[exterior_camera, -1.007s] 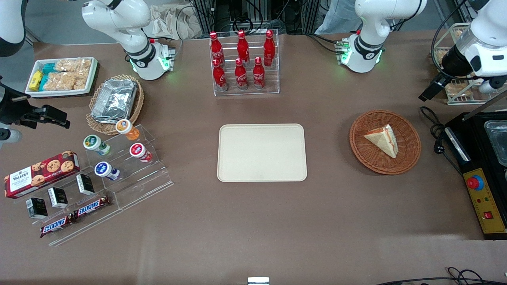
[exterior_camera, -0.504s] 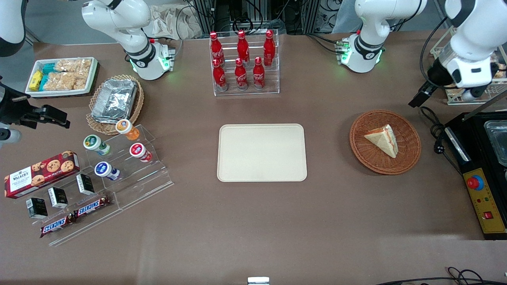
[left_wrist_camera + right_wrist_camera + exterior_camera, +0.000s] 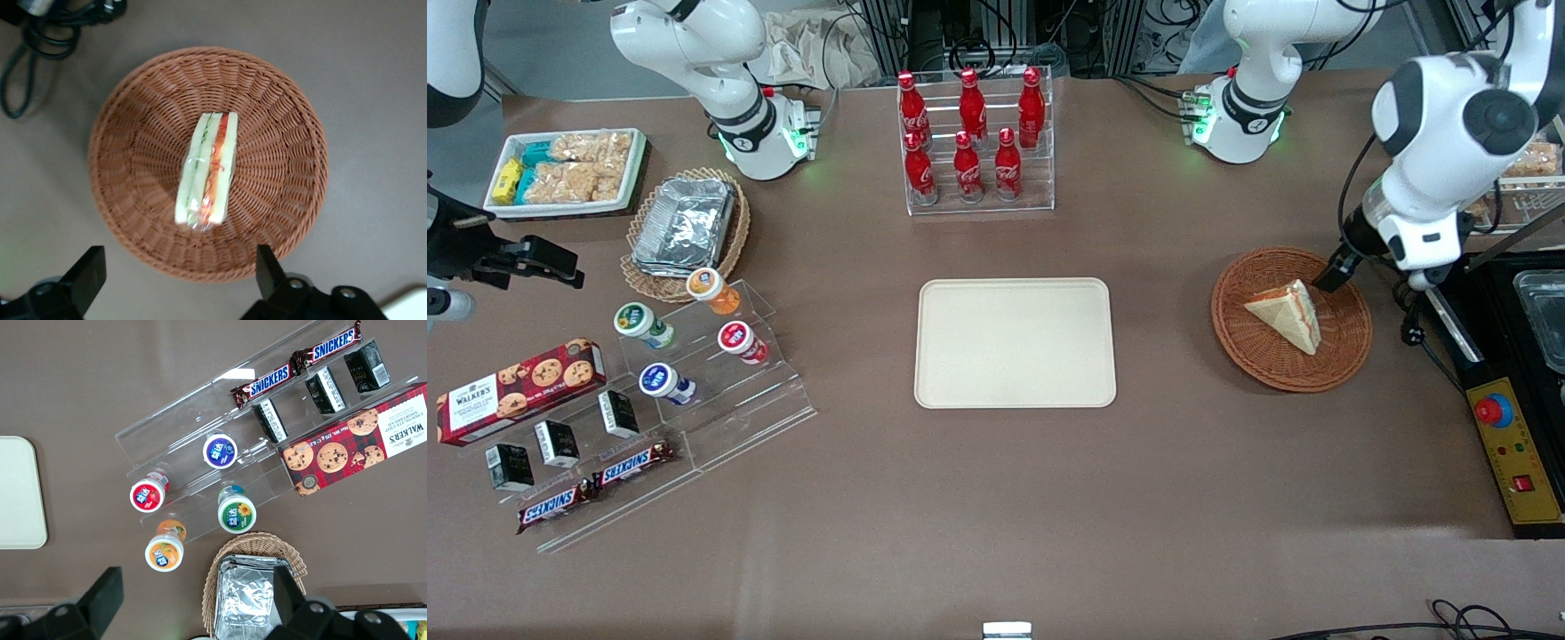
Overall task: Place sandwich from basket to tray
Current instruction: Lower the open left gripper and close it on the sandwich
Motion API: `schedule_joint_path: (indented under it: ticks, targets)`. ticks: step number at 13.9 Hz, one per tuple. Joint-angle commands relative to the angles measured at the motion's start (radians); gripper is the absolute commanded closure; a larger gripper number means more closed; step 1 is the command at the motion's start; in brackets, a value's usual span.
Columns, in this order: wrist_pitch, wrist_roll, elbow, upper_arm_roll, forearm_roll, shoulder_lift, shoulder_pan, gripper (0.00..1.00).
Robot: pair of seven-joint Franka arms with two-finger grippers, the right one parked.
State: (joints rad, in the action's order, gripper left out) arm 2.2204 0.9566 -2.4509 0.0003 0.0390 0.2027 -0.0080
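Observation:
The sandwich (image 3: 1288, 316), a pale bread wedge with red and green filling, lies in the round reddish-brown basket (image 3: 1245, 347) toward the working arm's end of the table. The cream tray (image 3: 1015, 342) lies bare at the table's middle. My left gripper (image 3: 1336, 269) hangs above the basket's rim, on the side farther from the front camera. In the left wrist view the gripper (image 3: 179, 273) is open, its fingers (image 3: 90, 273) wide apart over the basket (image 3: 133, 133) rim, with the sandwich (image 3: 208, 170) a little ahead of them.
A black appliance (image 3: 1512, 356) and a cable (image 3: 1400, 284) lie beside the basket at the working arm's end. A rack of red bottles (image 3: 971, 142) stands farther back than the tray. Snack stands (image 3: 694, 382) and a foil-container basket (image 3: 687, 227) sit toward the parked arm's end.
My left arm has swung in from the table's end and come nearer the front camera; the gripper now hangs over the basket's rim. The sandwich, basket and tray have not moved.

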Motion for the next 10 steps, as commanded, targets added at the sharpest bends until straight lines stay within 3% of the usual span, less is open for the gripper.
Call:
schedule_joint_path:
  ticks: [1,10]
  targets:
    - [0.085,0.037,-0.022,-0.006,0.019,-0.066,-0.003,0.00]
    - [0.272,0.080,-0.099,-0.006,0.021,-0.160,-0.004,0.00]
